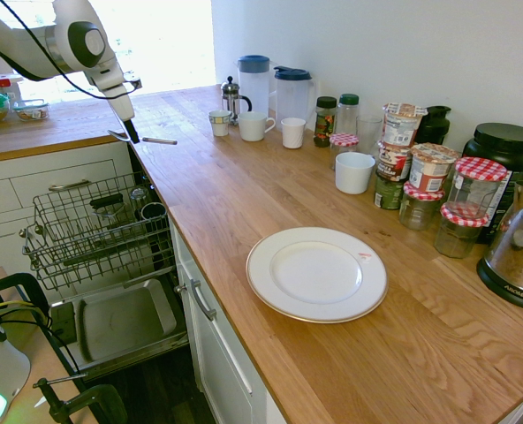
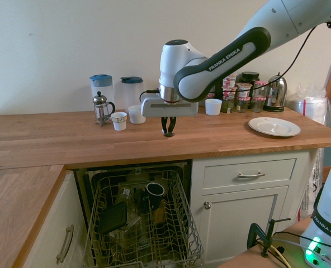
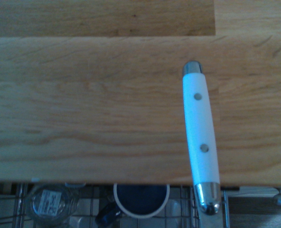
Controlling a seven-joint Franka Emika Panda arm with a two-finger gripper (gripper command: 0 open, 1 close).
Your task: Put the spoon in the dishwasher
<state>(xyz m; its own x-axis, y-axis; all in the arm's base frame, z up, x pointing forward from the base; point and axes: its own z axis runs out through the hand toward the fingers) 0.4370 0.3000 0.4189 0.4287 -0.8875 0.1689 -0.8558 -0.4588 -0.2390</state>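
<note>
- Spoon (image 1: 117, 135) was judged light, stiff, slippery at the metal.
- Gripper (image 1: 133, 139) was seen clamped on its neck.
- Handle (image 3: 200, 123) was judged better gripped.

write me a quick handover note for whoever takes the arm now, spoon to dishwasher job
Gripper: shut on the spoon.
Spoon with white riveted handle and silver metal ends: at the wooden counter's edge, near the rack; can't tell if it is fully lifted.
Dishwasher: door down, grey wire upper rack out, holding a dark mug.
Done: dishwasher open, spoon gripped.
Left: bring spoon over rack, lower, release.
</note>
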